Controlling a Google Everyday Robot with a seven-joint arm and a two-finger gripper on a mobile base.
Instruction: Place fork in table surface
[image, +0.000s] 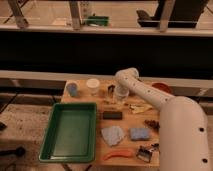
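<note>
Light tan wood forms the tabletop (131, 121), low in the frame. Nearest its front edge lie an orange piece (118, 155) and a black-handled peeler (145, 152). Just behind them are a grey-blue cloth (112, 135) and a blue sponge (140, 133), with a green tray (55, 131) filling the lower left. Farther back sit a small black block (112, 115) and a cream-yellow flat piece (142, 107). The bulky white arm (177, 125) rises from the lower right and bends down to the claw (120, 98) at mid-table. Whether the claw is wide or narrow cannot be told. The fork (110, 102) shows as a thin dark sliver at the claw's lower left, low against the wood. Along the far edge stand a blue cup (72, 89), a white cup (93, 85) and a red bowl (161, 87).
</note>
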